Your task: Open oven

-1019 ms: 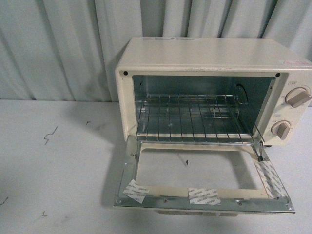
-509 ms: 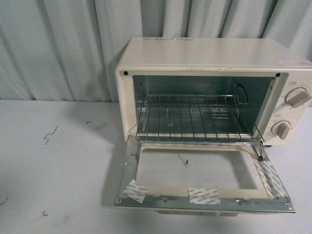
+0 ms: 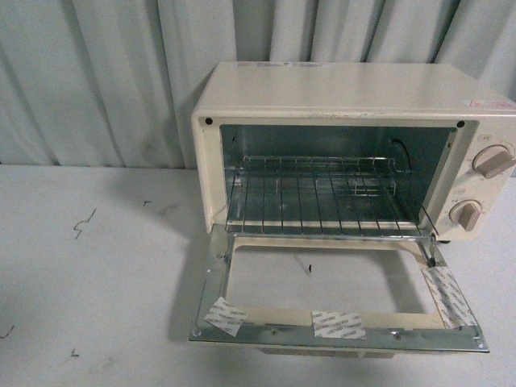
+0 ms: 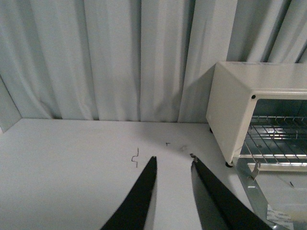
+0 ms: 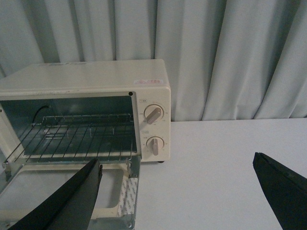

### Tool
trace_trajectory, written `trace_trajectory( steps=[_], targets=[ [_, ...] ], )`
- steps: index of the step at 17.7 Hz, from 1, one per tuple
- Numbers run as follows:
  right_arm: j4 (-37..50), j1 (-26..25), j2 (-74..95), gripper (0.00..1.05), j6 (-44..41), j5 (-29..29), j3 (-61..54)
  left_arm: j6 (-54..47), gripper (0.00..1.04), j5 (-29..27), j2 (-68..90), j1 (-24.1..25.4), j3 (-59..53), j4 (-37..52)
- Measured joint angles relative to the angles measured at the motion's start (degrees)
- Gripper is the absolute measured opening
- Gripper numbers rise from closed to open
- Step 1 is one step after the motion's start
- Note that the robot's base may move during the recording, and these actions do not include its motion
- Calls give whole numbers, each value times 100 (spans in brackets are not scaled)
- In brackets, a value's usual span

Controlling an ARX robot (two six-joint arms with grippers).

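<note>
The cream-white oven [image 3: 355, 97] stands on the white table with its glass door [image 3: 334, 294] dropped flat toward me and the wire rack [image 3: 322, 197] exposed inside. Two round knobs [image 3: 492, 161] sit on its right panel. Neither arm appears in the front view. The left gripper [image 4: 172, 165] is open over bare table, well to the left of the oven [image 4: 240, 100]. The right gripper [image 5: 177, 163] is open wide, hovering in front of the oven [image 5: 86, 76]; one finger overlaps the lowered door [image 5: 124, 191], the other is over bare table. Both hold nothing.
Pale grey curtains [image 3: 105, 72] hang behind the table. Small dark scratch marks [image 3: 81, 224] lie on the table surface left of the oven. White tape patches [image 3: 339, 324] are stuck along the door's front rim.
</note>
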State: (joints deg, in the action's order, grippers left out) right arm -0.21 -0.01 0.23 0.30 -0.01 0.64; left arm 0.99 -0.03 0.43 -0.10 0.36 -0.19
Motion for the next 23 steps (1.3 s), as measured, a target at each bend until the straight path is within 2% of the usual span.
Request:
trace_trajectory(
  steps=[3,7,8,23],
  targets=[
    [0,0,0,98,0,0,0,0,64,0,0,0,0,0],
    [0,0,0,98,0,0,0,-2,100,0,0,0,0,0],
    [0,0,0,98,0,0,0,0,98,0,0,0,0,0],
    [0,0,0,98,0,0,0,0,98,0,0,0,0,0]
  ],
)
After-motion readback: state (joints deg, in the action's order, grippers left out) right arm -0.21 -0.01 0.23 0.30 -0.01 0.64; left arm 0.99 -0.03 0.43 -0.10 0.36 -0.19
